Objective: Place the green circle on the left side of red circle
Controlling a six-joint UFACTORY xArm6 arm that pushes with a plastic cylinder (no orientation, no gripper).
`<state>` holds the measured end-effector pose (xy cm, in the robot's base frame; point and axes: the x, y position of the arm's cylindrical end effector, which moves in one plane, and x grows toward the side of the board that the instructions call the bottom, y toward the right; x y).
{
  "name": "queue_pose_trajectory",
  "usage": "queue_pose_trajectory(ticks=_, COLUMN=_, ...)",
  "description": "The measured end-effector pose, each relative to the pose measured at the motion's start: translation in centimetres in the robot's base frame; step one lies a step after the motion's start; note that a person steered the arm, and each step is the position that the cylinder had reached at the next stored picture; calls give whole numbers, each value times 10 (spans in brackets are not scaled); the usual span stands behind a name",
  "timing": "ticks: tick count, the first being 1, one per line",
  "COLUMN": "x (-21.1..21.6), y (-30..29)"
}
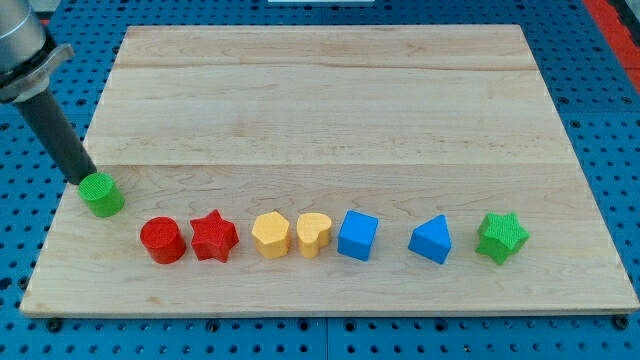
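Observation:
The green circle lies near the board's left edge, up and to the left of the red circle. A gap of bare wood separates the two. My tip comes down from the view's top left and touches the green circle's upper left edge. The red circle is the leftmost block in a row along the view's bottom.
Right of the red circle the row holds a red star, a yellow hexagon, a yellow heart, a blue cube, a blue triangle and a green star. The wooden board lies on a blue pegboard.

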<state>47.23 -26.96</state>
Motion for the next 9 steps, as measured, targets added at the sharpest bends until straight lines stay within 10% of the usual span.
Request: queue_pose_trajectory(ticks=9, x=47, y=40)
